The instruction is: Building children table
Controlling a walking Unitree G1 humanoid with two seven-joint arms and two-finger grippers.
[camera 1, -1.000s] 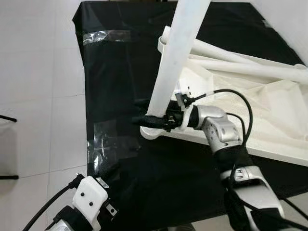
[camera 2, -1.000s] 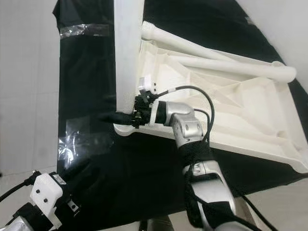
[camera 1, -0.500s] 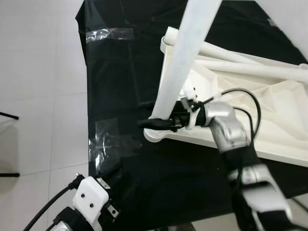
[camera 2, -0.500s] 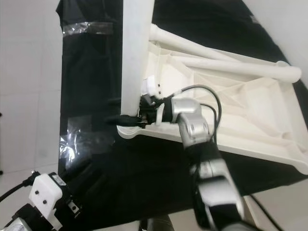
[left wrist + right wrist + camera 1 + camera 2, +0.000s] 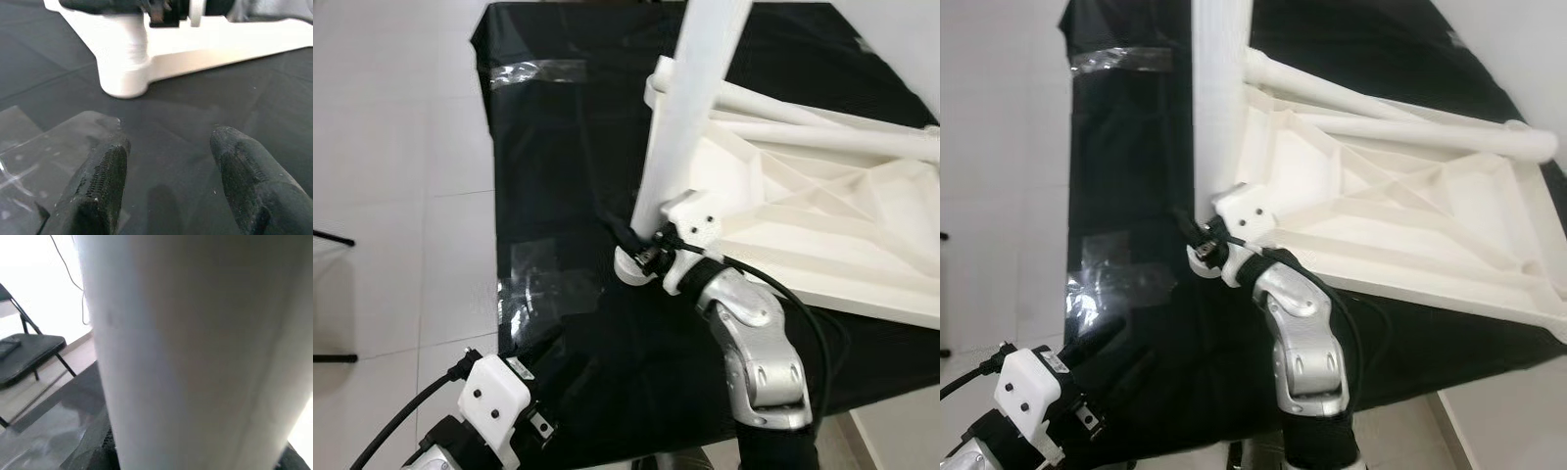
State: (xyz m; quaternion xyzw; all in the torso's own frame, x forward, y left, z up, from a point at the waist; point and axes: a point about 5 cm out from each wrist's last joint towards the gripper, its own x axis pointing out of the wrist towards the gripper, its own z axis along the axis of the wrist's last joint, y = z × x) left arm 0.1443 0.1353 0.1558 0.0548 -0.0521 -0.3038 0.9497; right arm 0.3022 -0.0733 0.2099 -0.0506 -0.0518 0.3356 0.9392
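The left gripper (image 5: 166,191) hovers low over the black cloth (image 5: 558,147) of the table, near the patch of clear tape (image 5: 543,284); its jaws are released, with nothing between them. To the right, the right gripper (image 5: 641,245) reaches forward from a bent silver arm and its jaws are clenched around the foot of the upright white leg (image 5: 690,108). This leg stands in the corner socket of the white tabletop (image 5: 822,225), which lies upside down on the cloth.
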